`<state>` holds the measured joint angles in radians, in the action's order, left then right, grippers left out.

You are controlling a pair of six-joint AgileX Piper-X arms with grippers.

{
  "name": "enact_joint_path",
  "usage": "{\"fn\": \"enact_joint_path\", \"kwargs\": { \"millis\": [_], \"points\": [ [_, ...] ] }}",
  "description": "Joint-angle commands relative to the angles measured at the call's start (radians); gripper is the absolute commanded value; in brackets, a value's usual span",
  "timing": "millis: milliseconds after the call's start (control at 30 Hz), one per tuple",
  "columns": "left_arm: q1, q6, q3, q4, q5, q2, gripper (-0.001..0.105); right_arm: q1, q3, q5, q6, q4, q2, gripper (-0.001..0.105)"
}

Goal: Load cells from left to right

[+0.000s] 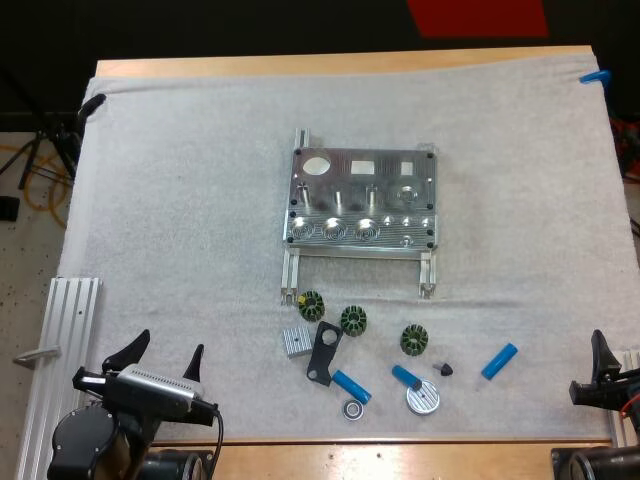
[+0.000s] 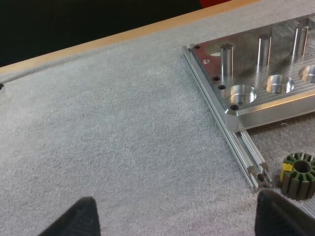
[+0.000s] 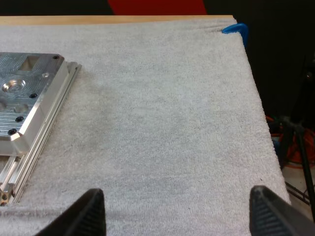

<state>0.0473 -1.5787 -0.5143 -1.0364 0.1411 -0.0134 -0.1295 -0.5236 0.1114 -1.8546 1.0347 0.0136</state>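
The metal fixture (image 1: pixel 362 203) sits mid-mat with round pockets along its front edge; it also shows in the left wrist view (image 2: pixel 266 73) and the right wrist view (image 3: pixel 24 93). Three bright blue cylinders lie in front of it: one (image 1: pixel 351 386) beside a black bracket (image 1: pixel 322 352), one (image 1: pixel 405 376) at a silver disc (image 1: pixel 423 400), one (image 1: pixel 499 361) farther right. My left gripper (image 1: pixel 162 358) stands open at the mat's front left, holding nothing. My right gripper (image 1: pixel 606 368) is open at the front right, over bare mat.
Three green-dark toothed rings (image 1: pixel 312 304) (image 1: pixel 353 320) (image 1: pixel 415 339) lie before the fixture, one seen near the rail end (image 2: pixel 297 175). A small finned block (image 1: pixel 296 341), a bearing (image 1: pixel 352 409) and a dark cone (image 1: pixel 444 369) lie nearby. An aluminium rail (image 1: pixel 60 350) sits at left.
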Motion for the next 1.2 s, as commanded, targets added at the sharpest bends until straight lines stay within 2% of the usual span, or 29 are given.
{"fn": "enact_joint_path", "kwargs": {
  "millis": [0,467,600,667,800,1000,1167],
  "points": [
    [0.001,-0.017,-0.002,0.017,-0.010,-0.138,0.065,0.005,-0.001,-0.004,-0.005,-0.010,0.039,0.061],
    [0.001,-0.017,-0.002,0.017,-0.008,-0.138,0.065,0.005,-0.001,-0.004,-0.003,-0.010,0.039,0.061],
    [0.001,-0.017,-0.017,0.017,0.042,-0.132,0.065,0.005,-0.004,-0.033,-0.007,-0.019,0.034,0.061],
    [0.001,-0.017,-0.050,0.017,0.044,-0.114,0.065,0.005,-0.021,-0.078,-0.006,-0.015,0.024,0.061],
    [0.005,-0.017,-0.114,0.017,0.060,-0.054,0.065,0.005,-0.065,-0.099,-0.006,-0.003,-0.018,0.061],
    [0.065,0.000,-0.209,0.017,0.160,0.101,0.065,0.005,-0.143,-0.202,-0.011,-0.003,-0.121,0.061],
    [0.166,0.110,-0.279,0.017,0.190,0.241,0.065,0.005,-0.184,-0.319,-0.011,-0.005,-0.213,0.061]
  ]
}}
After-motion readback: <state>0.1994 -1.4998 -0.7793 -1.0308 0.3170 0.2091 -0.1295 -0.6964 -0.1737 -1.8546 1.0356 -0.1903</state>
